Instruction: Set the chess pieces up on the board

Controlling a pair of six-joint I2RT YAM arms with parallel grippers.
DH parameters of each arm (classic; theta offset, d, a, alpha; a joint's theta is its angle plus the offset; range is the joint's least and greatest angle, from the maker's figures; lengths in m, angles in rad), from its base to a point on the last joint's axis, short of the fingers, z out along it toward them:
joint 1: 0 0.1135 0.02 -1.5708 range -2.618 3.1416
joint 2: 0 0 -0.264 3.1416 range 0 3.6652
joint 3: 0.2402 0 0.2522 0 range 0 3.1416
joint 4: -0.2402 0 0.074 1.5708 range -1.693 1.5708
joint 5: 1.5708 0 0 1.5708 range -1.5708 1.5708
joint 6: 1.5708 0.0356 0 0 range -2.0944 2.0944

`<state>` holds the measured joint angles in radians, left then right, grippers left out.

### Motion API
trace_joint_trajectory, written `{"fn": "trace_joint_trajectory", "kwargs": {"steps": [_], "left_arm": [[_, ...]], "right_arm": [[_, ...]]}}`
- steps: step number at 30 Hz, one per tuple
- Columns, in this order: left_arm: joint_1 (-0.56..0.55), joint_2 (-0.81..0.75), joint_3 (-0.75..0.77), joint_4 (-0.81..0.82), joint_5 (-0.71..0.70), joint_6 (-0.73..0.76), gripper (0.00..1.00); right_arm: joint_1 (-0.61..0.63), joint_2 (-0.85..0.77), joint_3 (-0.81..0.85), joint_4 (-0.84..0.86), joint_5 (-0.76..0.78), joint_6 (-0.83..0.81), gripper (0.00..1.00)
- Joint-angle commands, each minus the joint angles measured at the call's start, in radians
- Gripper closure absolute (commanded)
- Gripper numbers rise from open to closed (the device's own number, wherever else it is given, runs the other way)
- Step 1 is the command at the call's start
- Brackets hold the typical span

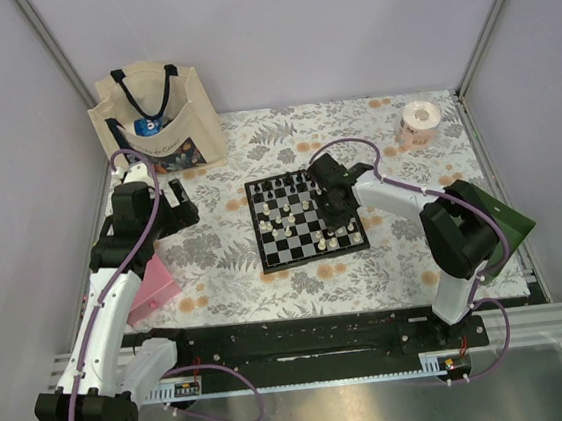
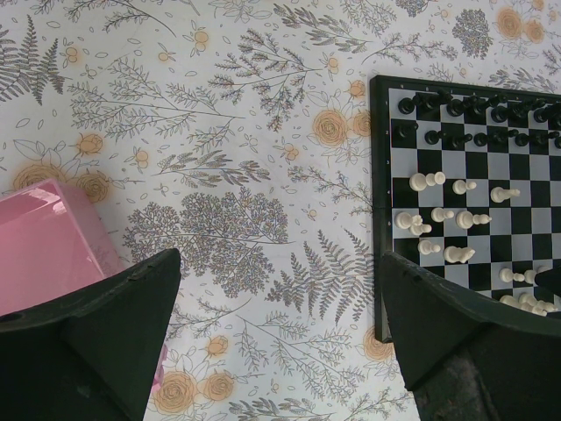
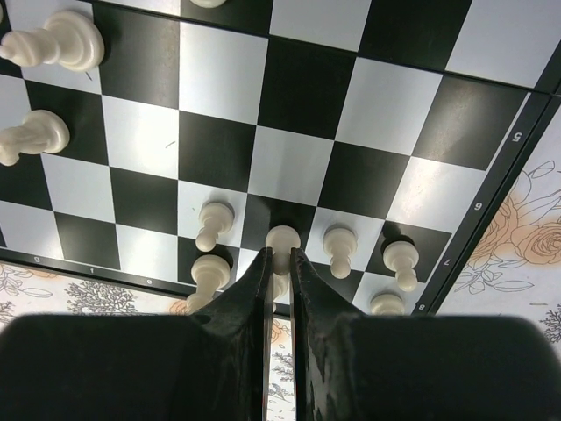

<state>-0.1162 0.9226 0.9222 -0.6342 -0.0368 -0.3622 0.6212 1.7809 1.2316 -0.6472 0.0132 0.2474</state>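
Board (image 1: 256, 225) is lying on the flowered cloth (image 2: 219, 132) covering the bench. Right tool (image 3: 280, 256) is clenching a cream-white pawn (image 3: 282, 237) near the board's near right corner, with more pawns (image 3: 338, 246) standing just beside it. Black pieces (image 2: 456, 110) are lining the far rows. Cream-white pieces (image 2: 456, 219) are sitting scattered mid-board. Left tool (image 2: 276, 272) is hanging released and empty over the cloth left of the board, with a pink box (image 2: 44, 237) just to its left.
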Motion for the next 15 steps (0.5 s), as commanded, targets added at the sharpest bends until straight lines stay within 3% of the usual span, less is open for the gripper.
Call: {"fn": "trace_joint_trajectory", "kwargs": {"steps": [1, 15], "left_arm": [[0.006, -0.013, -0.005, 0.041, 0.005, 0.006, 0.01], [0.006, -0.013, -0.006, 0.041, 0.005, 0.006, 0.01]], "right_arm": [[0.003, 0.009, -0.004, 0.021, -0.01, 0.007, 0.92], [0.005, 0.018, 0.003, 0.034, -0.041, 0.016, 0.87]]}}
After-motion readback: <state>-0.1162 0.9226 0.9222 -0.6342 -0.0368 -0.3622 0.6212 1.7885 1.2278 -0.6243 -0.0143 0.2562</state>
